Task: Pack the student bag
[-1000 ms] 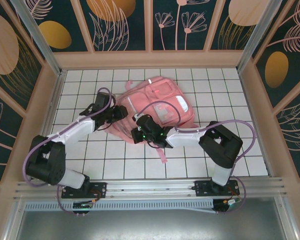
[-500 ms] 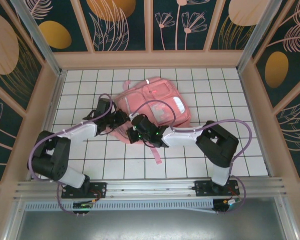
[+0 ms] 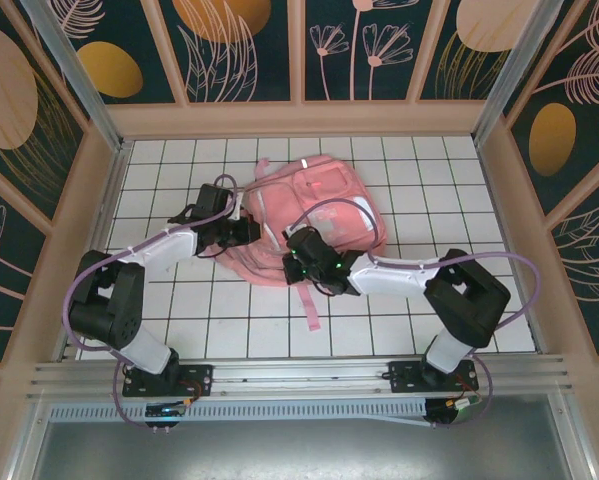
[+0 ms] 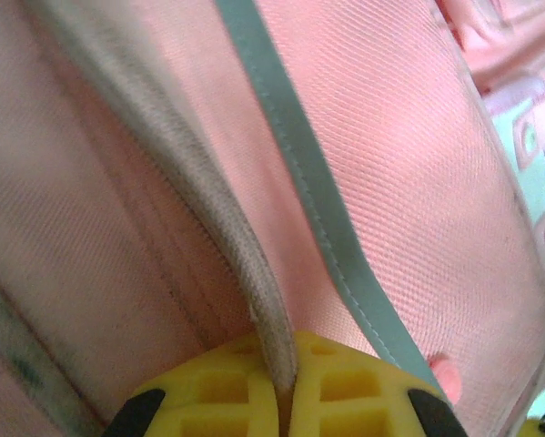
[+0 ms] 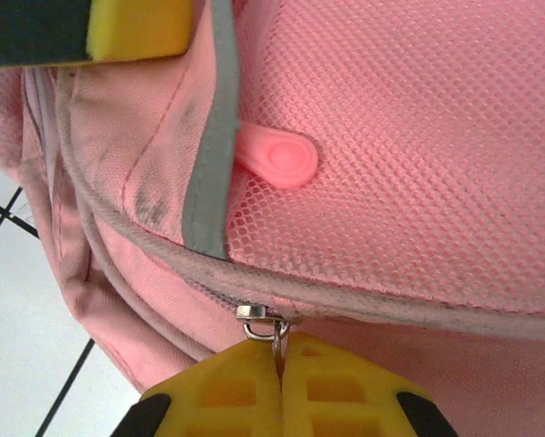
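Broadly, the white tiled table (image 3: 179, 310) carries the student bag (image 3: 324, 205), which lies flat just ahead of both pincers and touches each of them. The left pincer (image 3: 247, 230) meets the bag's left edge. Its yellow pads (image 4: 217, 391) are pressed together on a grey piped seam (image 4: 208, 228) that runs away from them across the pink cloth. The right pincer (image 3: 299, 262) sits at the bag's near edge, clamped on the metal zip pull (image 5: 265, 320). A loose strap (image 3: 310, 310) trails back past it toward the arm bases. Just beyond its tips lie a pale grey stripe (image 5: 213, 137) and a smaller pink rubber tab (image 5: 281, 159).
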Robot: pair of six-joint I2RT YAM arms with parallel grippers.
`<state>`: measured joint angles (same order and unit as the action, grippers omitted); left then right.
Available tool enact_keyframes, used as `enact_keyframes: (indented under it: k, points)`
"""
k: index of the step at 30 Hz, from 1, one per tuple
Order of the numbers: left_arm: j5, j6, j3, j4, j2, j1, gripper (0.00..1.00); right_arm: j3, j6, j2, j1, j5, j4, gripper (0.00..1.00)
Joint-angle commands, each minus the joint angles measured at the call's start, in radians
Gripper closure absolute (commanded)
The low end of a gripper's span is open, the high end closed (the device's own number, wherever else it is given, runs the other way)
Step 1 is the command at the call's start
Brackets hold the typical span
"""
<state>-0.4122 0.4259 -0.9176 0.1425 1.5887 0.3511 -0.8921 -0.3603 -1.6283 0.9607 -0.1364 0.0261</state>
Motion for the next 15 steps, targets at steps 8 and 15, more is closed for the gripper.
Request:
enact_keyframes:
  k: [8,15]
  points:
    - [-0.061,-0.288,-0.121,0.168,-0.001,-0.032,0.97,0.116,-0.058,0.136,-0.171,-0.079,-0.139,0.76]
    - [0.111,-0.174,-0.220,0.104,-0.181,-0.032,0.07,0.188,0.016,0.469,-0.227,-0.049,-0.058,0.01]
